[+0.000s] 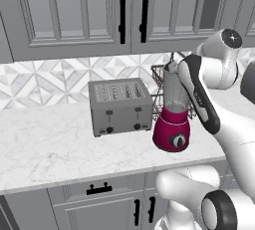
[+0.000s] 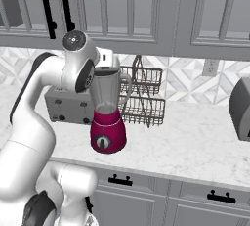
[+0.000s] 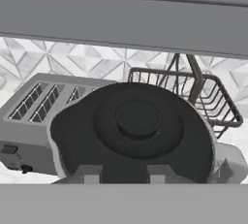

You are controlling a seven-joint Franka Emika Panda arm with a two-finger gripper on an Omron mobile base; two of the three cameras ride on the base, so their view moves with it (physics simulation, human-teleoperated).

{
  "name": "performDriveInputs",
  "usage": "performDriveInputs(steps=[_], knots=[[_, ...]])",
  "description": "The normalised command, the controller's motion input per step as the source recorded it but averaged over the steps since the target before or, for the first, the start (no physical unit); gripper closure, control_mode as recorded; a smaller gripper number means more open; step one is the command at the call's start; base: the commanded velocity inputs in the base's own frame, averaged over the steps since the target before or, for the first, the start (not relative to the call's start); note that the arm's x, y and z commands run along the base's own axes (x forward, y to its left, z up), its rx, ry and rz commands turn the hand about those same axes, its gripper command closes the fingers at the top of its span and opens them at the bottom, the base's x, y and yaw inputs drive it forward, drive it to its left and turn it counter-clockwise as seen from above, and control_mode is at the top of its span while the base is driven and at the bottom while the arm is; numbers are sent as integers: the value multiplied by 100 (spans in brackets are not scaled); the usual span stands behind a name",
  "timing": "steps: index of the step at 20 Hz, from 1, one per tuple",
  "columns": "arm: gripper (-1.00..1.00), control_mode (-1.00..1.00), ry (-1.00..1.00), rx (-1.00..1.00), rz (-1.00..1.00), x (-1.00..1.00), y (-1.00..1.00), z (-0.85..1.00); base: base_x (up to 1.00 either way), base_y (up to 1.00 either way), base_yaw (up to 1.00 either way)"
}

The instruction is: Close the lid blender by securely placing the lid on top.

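Toaster: I see it on the counter, left of the blender.
Blender: near the counter's front edge.
Lid: sits on the jar's rim.
Claw: just above the lid; I cannot tell its spread.
Rack: behind the blender.

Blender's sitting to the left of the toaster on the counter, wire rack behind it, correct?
Not quite. The blender stands to the right of the toaster, as the left base view shows. The wire rack is indeed behind it, on the counter.
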Motion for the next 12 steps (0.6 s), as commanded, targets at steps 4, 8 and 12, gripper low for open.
performDriveInputs(steps=[4,8,12], knots=[[-100,-100,0,0,0,-65,-11,0,0,0,0],[-100,-100,0,0,0,-96,-30,0,0,0,0],[-100,-100,-3,0,0,-100,-50,12,0,0,0]])
